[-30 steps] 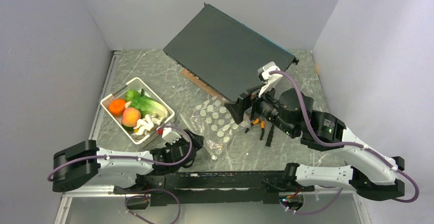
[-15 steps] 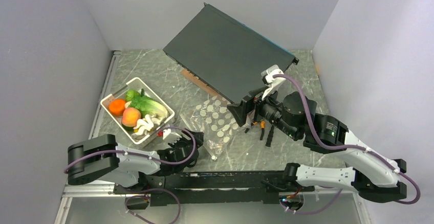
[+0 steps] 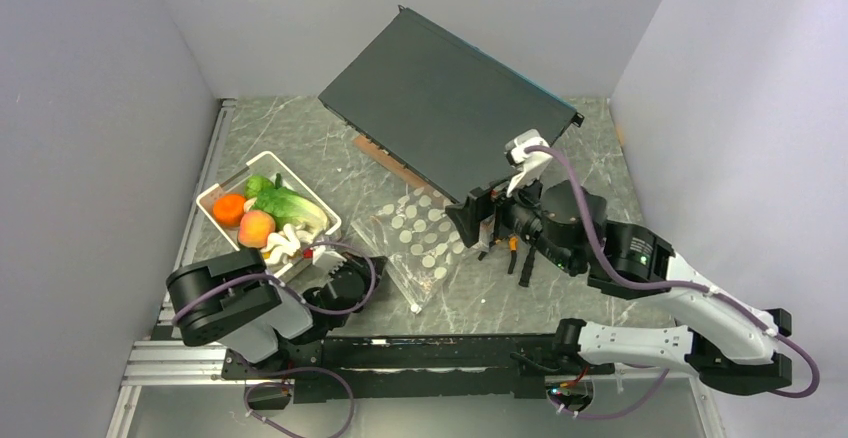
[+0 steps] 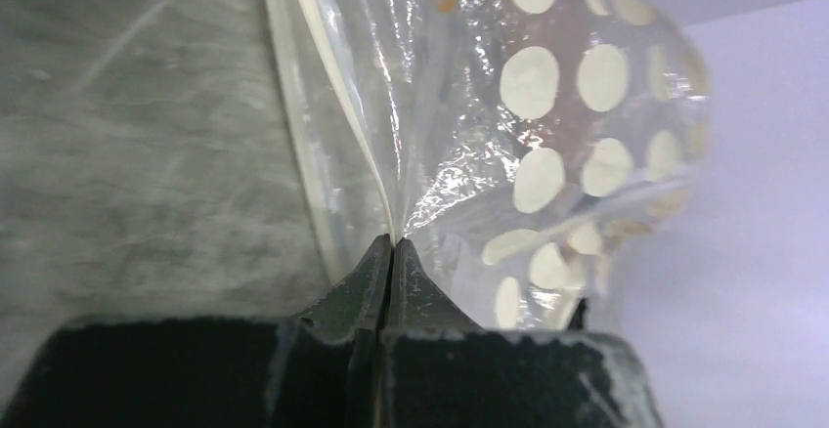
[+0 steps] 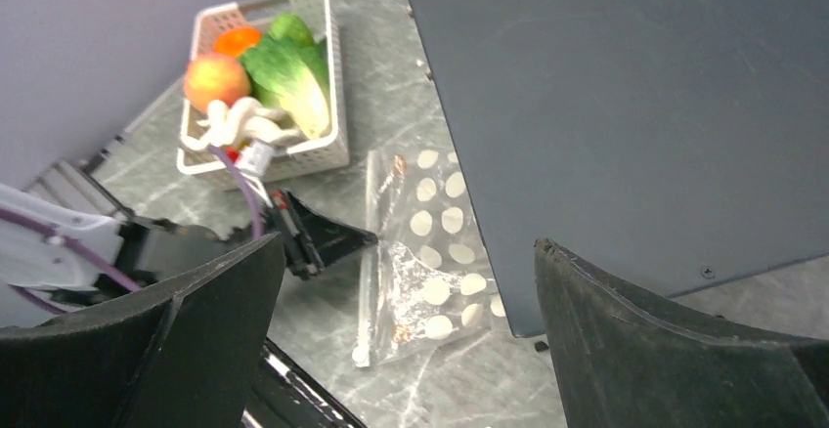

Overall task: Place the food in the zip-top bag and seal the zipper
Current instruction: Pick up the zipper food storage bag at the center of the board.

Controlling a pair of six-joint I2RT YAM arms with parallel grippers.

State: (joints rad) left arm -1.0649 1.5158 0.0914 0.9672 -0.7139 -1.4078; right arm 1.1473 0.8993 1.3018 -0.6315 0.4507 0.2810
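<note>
The zip-top bag [image 3: 420,243], clear with white dots, lies flat on the table in the middle. My left gripper [image 3: 375,266] is at its near-left edge, shut on one layer of the bag's mouth [image 4: 392,242] beside the whitish zipper [image 4: 323,106]. That layer is lifted into a fold. The food sits in a white basket [image 3: 215,220]: lettuce [image 3: 290,206], an orange [image 3: 228,208], a peach-coloured fruit [image 3: 256,228] and mushrooms [image 3: 282,246]. My right gripper [image 3: 470,220] hovers open above the bag's right side, with nothing in it. From the right wrist the bag [image 5: 430,252] and the zipper [image 5: 368,291] show below.
A large dark flat panel [image 3: 450,98] lies tilted across the back of the table, its near corner over the bag's far right edge. A small orange-handled tool [image 3: 510,248] lies under the right arm. Grey walls close in left, right and behind.
My left gripper has gone from open to shut on the bag's mouth edge, and the left arm's elbow has swung rightward toward its base. The right gripper stays open, shifted slightly.
</note>
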